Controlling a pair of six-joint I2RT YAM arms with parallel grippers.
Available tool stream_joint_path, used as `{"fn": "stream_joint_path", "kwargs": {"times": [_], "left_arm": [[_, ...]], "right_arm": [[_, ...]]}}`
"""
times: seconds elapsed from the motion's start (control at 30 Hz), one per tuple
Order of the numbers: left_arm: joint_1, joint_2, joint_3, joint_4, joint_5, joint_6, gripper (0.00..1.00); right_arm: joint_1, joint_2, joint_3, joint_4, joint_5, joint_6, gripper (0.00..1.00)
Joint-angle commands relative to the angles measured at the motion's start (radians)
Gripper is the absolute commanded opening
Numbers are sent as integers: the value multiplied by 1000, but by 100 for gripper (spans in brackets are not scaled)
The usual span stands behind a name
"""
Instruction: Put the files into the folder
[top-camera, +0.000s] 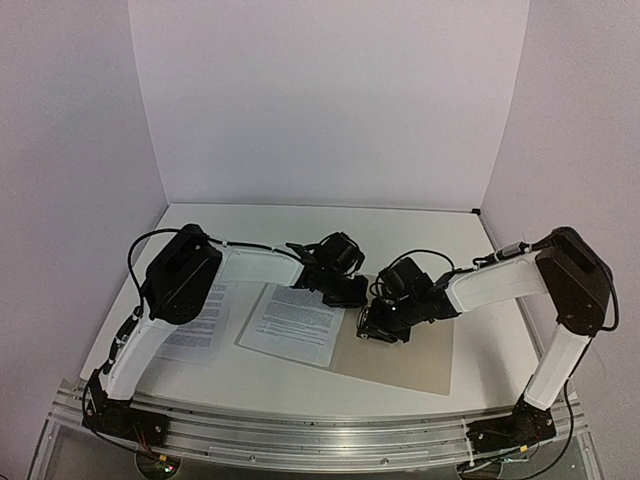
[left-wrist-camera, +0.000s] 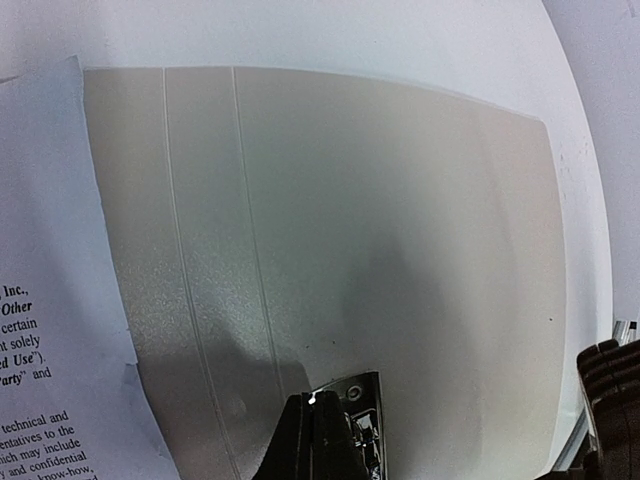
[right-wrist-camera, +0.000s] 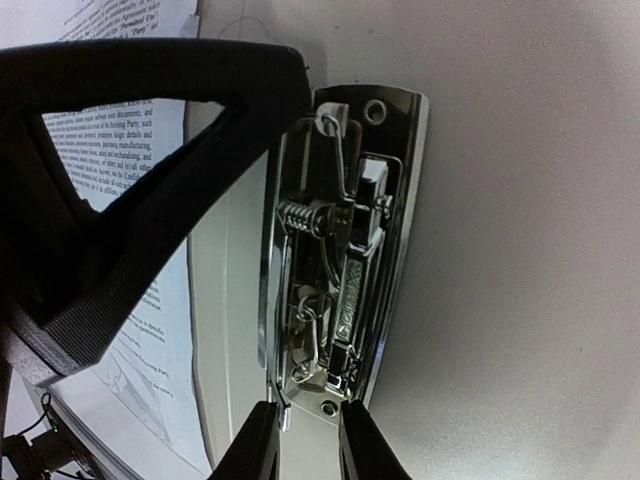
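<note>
The beige folder (top-camera: 410, 358) lies open on the table. One printed file (top-camera: 292, 322) lies on its left half. A second file (top-camera: 195, 322) lies on the table to the left. The metal clip (right-wrist-camera: 340, 250) sits on the folder's spine. My left gripper (top-camera: 350, 292) is shut, its tips (left-wrist-camera: 318, 405) at the far end of the clip (left-wrist-camera: 362, 415), with a small bright spot at the tips. My right gripper (top-camera: 382, 325) has its jaws slightly apart over the near end of the clip (right-wrist-camera: 308, 445). The file (left-wrist-camera: 50, 250) borders the bare folder (left-wrist-camera: 400, 220).
White walls enclose the table on three sides. My left gripper's black finger (right-wrist-camera: 150, 180) fills the upper left of the right wrist view, over the file (right-wrist-camera: 165, 340). Part of my right arm (left-wrist-camera: 612, 400) shows at the left wrist view's right edge.
</note>
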Motion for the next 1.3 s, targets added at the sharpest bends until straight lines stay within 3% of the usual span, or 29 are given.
{"fn": "stream_joint_path", "kwargs": {"times": [0.0,0.27,0.4,0.7,1.1,1.27], "left_arm": [[17,48,-62,-232,-78,19,0],[17,51,-61,-234,-78,17,0],[17,52,-60,-236,-78,16,0],[25,55,-72,-236,-91,32,0],[38,58,-82,-223,-101,49,0],[44,57,-87,-218,-111,65,0]], "right_arm": [[0,40,29,26,-23,-4,17],[0,70,39,31,-45,-4,11],[0,81,16,31,-32,16,0],[-2,70,-154,25,32,132,0],[-2,172,-305,4,64,190,0],[-16,101,-320,26,39,190,0]]}}
